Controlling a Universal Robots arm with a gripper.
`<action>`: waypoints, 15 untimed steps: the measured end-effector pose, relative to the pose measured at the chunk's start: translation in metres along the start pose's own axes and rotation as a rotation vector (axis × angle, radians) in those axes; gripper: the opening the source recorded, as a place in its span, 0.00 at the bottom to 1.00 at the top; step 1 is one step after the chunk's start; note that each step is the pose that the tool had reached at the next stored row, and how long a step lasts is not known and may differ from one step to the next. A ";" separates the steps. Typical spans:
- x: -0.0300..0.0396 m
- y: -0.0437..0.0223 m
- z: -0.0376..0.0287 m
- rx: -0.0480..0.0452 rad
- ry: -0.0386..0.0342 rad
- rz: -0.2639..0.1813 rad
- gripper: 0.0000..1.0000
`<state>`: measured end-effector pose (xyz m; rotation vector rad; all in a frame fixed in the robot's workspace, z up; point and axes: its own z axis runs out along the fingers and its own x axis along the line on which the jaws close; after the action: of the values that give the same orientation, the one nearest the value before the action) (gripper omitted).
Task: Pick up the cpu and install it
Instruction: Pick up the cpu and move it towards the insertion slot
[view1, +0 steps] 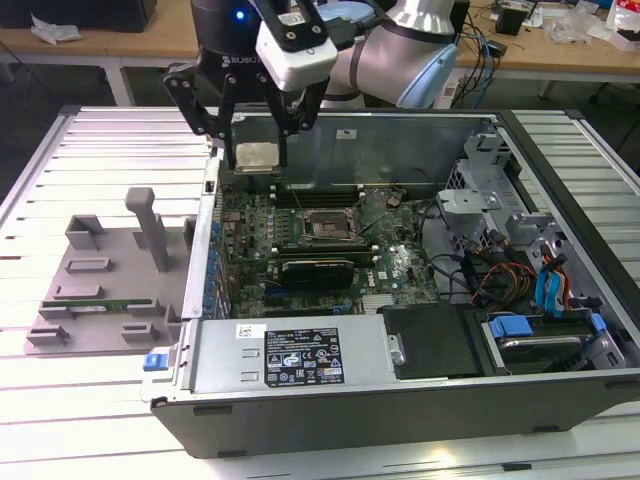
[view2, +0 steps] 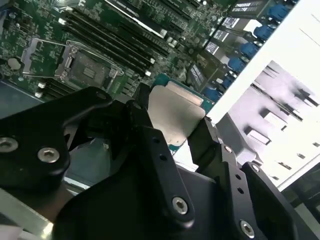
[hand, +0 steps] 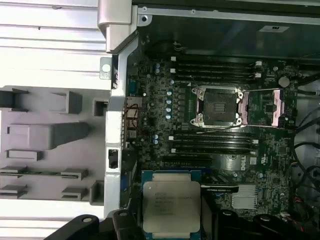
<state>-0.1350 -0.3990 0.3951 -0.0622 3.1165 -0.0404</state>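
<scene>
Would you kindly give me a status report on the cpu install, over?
Gripper shut on cpu, held above the board. Socket open and empty, to the exterior view's right of the cpu. Nothing seen between them.

The black gripper (view1: 257, 165) clamps the small flat square silver-grey cpu (view1: 257, 157) over the open dark metal computer case (view1: 420, 410). Its fingers (view1: 230, 140) cover two opposite edges of the chip. In the second wrist view the gripper's black body hides the near part of the cpu (view2: 172, 115). In the first wrist view the cpu (hand: 171, 205) runs out at the picture's edge, as does the grey plastic parts tray (hand: 30, 107) beside the case. Behind the case, the silver and pale-blue robot arm (view1: 400, 50) is cut off by the exterior view's upper edge. Inside the case, the contacts of the open square processor socket (hand: 216, 105) are too small to tell.
</scene>
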 end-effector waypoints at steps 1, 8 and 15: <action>-0.0040 -0.0002 0.0002 0.0000 0.0000 0.000 0.55; -0.0198 0.0002 0.0012 0.0000 0.0003 0.000 0.55; -0.0361 0.0047 0.0055 -0.0230 -0.0004 0.001 0.55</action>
<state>-0.0989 -0.3930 0.3903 -0.0618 3.1169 -0.0045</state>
